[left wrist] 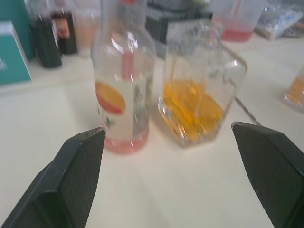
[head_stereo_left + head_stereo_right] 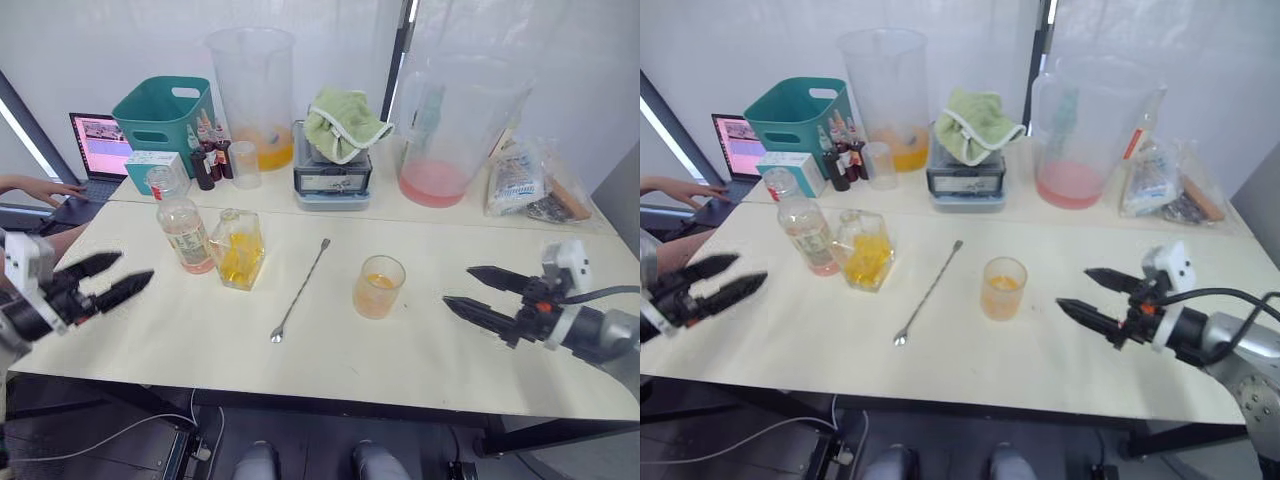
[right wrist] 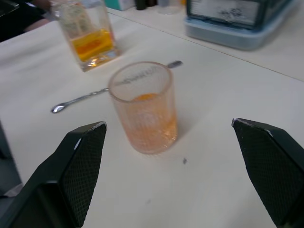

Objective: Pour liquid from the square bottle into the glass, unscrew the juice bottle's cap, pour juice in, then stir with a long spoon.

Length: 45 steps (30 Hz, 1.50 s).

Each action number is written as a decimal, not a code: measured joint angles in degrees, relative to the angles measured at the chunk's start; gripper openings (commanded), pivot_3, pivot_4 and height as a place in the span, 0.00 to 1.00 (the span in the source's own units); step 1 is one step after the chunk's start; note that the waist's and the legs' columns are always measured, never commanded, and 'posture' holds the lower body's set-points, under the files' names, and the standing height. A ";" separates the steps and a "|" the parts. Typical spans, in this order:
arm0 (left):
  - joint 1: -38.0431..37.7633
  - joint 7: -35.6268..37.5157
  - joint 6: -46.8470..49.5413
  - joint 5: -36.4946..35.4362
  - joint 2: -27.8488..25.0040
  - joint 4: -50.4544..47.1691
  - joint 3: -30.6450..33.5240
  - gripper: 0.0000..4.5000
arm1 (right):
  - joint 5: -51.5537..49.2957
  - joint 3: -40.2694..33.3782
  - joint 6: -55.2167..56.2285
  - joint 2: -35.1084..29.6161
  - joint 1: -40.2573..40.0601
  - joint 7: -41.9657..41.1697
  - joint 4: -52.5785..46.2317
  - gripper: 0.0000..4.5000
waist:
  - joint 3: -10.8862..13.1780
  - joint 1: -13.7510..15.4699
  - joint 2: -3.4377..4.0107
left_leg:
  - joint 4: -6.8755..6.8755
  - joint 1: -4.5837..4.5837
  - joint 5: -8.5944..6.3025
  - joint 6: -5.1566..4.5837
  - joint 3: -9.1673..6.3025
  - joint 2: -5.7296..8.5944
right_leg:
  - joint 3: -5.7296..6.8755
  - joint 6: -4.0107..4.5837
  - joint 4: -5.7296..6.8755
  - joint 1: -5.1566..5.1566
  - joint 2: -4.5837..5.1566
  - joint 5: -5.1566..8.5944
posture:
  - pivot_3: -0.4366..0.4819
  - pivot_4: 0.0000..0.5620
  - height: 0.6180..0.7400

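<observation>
Nearest the robot, both pincers hover low over the front of the table (image 2: 420, 370), each spread wide and holding nothing: the left gripper (image 2: 112, 279) at the left edge, the right gripper (image 2: 482, 293) toward the right. Just ahead of the right one, with bare tabletop between, stands the glass (image 2: 379, 287), upright and already carrying a shallow orange layer, so the square-bottle pour looks done. Left of the glass lies the long spoon (image 2: 300, 291), flat on the table, its long axis running from the bowl at the near end diagonally away and rightward to the handle tip. Farther back and to the left, the square bottle (image 2: 239, 249) stands upright with yellow-orange liquid in its lower part, and touching or nearly touching its left side is the juice bottle (image 2: 184, 230), also upright. The juice bottle's cap (image 2: 160, 180) appears still to be on, though it is hard to make out clearly. The coming move turns on this: the juice bottle lies straight ahead of the left gripper's open fingers, a little to the left of centre in the left wrist view, its axis vertical, and the left arm is far nearer to it than the right. A level reach forward would bring the fingers around its body, with the square bottle crowding the right side.
</observation>
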State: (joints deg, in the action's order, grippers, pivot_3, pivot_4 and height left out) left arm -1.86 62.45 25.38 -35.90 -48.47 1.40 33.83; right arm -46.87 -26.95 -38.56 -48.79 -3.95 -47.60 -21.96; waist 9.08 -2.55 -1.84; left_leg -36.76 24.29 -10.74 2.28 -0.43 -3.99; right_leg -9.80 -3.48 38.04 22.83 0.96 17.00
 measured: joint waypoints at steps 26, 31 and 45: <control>-5.31 -0.81 -6.42 1.81 3.58 -2.82 -0.58 1.00 | 9.59 -11.69 15.48 6.71 -13.24 -4.66 11.36 1.00 | -0.29 -1.77 -0.96 | 0.98 -0.96 -0.27 0.16 3.14 -0.75 | -2.63 0.17 -0.02 1.15 -0.48 -0.07 | 0.48 0.27 0.98; -4.98 0.08 -6.52 2.01 2.83 -1.26 -0.66 1.00 | 9.61 -10.36 15.42 6.71 -12.24 -4.48 11.25 1.00 | -0.29 -3.06 -0.96 | 0.87 -0.63 -0.40 0.25 2.80 -0.73 | -2.29 0.00 -0.04 1.13 -0.43 0.09 | 0.48 0.27 0.98; -5.99 -0.28 -5.51 1.99 3.96 -4.24 -2.81 1.00 | 7.54 -4.81 12.06 4.03 -6.38 -6.22 4.99 1.00 | -0.29 -3.23 -0.95 | 0.63 -0.56 -0.39 0.26 2.33 -0.70 | -1.95 -0.01 -0.02 0.83 -0.44 0.11 | 0.48 0.27 0.98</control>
State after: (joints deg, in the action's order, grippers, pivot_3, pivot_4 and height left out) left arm -7.85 62.18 19.86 -33.91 -44.51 -2.84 31.02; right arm -39.33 -31.76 -26.49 -44.75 -10.33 -53.82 -16.97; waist 8.79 -5.78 -2.79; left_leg -36.13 23.73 -11.13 2.54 1.90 -4.69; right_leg -11.75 -3.49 38.02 23.66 0.52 17.11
